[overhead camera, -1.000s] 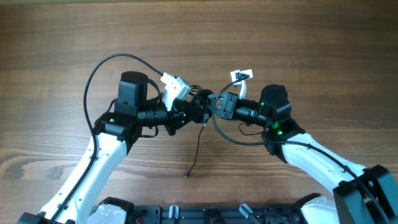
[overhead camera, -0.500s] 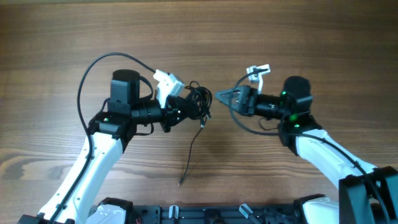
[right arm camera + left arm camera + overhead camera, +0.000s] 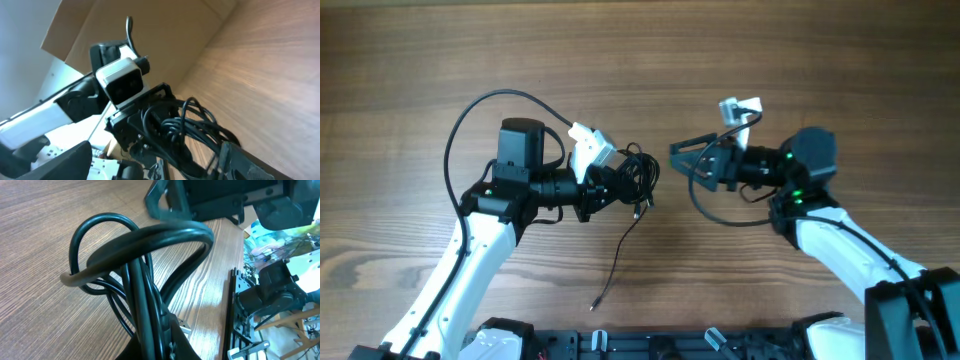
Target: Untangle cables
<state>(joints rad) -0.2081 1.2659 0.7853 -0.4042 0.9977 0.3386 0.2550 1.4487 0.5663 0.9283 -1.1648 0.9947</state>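
The cables are a small dark knotted bundle of thin black loops, held well above the table's middle. My left gripper is shut on the bundle's left side. One loose strand trails from it toward the front edge. In the left wrist view the loops rise from my shut jaws, and a silver plug shows beside them. My right gripper stands open a short way right of the bundle, apart from it. The right wrist view shows the bundle ahead of my open right gripper, with nothing between the fingers.
A thick black cord arcs out from the left arm, and another loops under the right wrist. A black rail runs along the table's front edge. Brown cardboard stands behind the left arm in the right wrist view.
My right gripper has let go of the bundle, opened and drawn back to the right. The left gripper kept the bundle, and the loose strand's end slid toward the front left.
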